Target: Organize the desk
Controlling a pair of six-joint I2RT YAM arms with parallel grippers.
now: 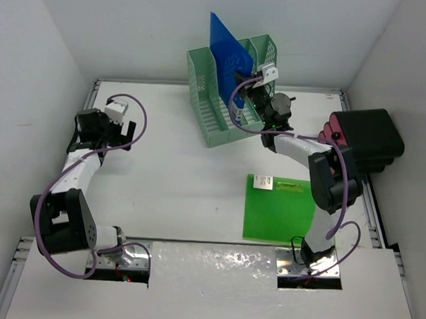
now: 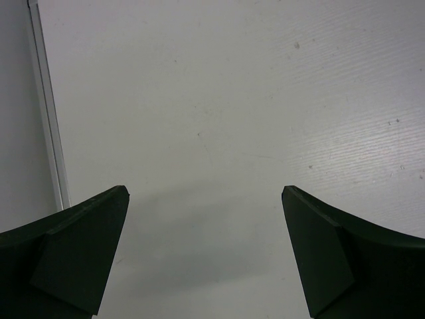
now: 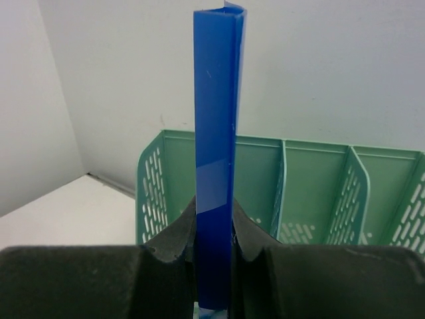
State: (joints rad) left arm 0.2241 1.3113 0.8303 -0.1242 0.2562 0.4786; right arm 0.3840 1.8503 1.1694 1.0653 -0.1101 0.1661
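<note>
The right gripper (image 3: 214,229) is clamped on the blue folder (image 3: 216,119) by its folded edge, a good stiff spot, at the green rack (image 3: 312,186) on the desk's (image 1: 177,179) far side. The folder looks light, bendy and slippery. The left gripper (image 2: 204,199) is wide apart, empty.

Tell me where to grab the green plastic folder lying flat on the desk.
Probably its bare left edge, one finger slid under from the left: the green plastic folder lies flat on the white desk, so only thin edges offer purchase. The right gripper is shut on the upright blue folder.
</note>
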